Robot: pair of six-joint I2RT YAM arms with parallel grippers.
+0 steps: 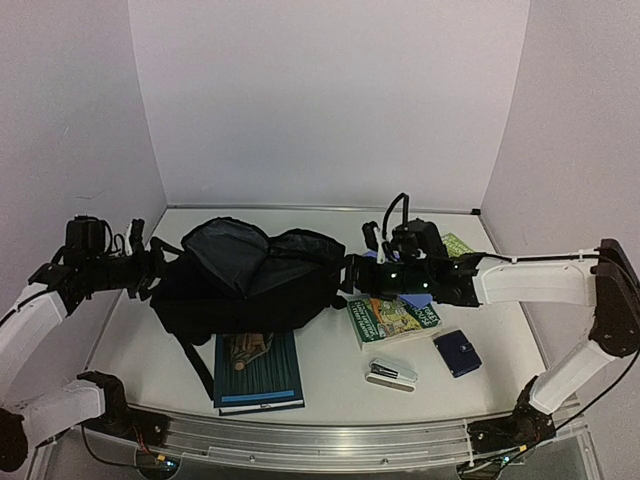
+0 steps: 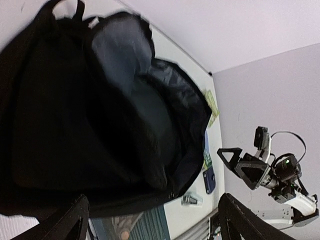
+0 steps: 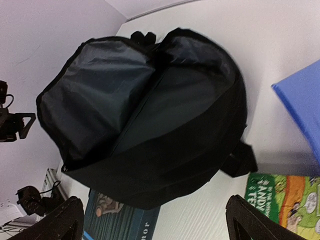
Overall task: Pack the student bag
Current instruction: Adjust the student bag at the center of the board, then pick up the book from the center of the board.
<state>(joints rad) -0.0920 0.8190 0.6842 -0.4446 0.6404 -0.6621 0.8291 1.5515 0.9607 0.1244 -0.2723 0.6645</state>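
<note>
White table [image 1: 335, 385], soft black student bag [image 1: 250, 275]

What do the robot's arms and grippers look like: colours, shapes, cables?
The left arm and right arm have white tube-like links, black joints. The left gripper and right gripper are black, with angular fingers. A black cable loops above the right wrist.

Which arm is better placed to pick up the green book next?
Right, probably: the right pincer, open, hangs close to the green book, while the left pincer sits on the other side of the student bag.
</note>
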